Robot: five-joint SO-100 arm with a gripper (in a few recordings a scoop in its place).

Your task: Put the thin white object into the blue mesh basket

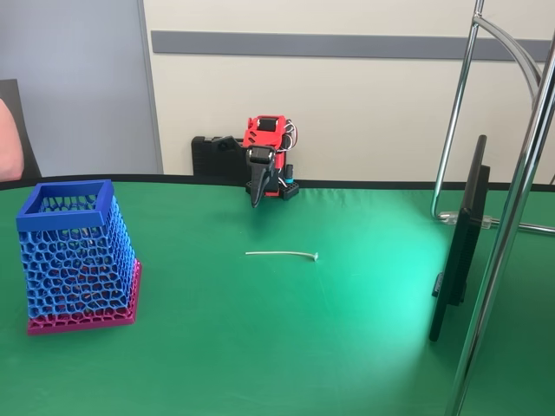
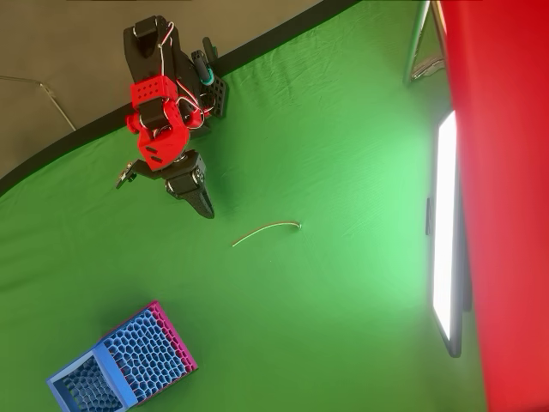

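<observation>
While the tool [image 1: 255,198] hangs folded at the back of the green worktop [image 1: 260,347], fingers pointing down and seemingly together, the thin white object [image 1: 282,254] lies flat in the open, apart from it toward the camera: a pale, faintly curved strand with a tiny hooked end. Well left stands the blue mesh basket [image 1: 65,198], upright

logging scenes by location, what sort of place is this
Probably an office or lab room set up for robot tests: a table under green cloth, a plain wall with a grey rail, a chrome stand, and a small red and black arm clamped at the table's far edge.
</observation>
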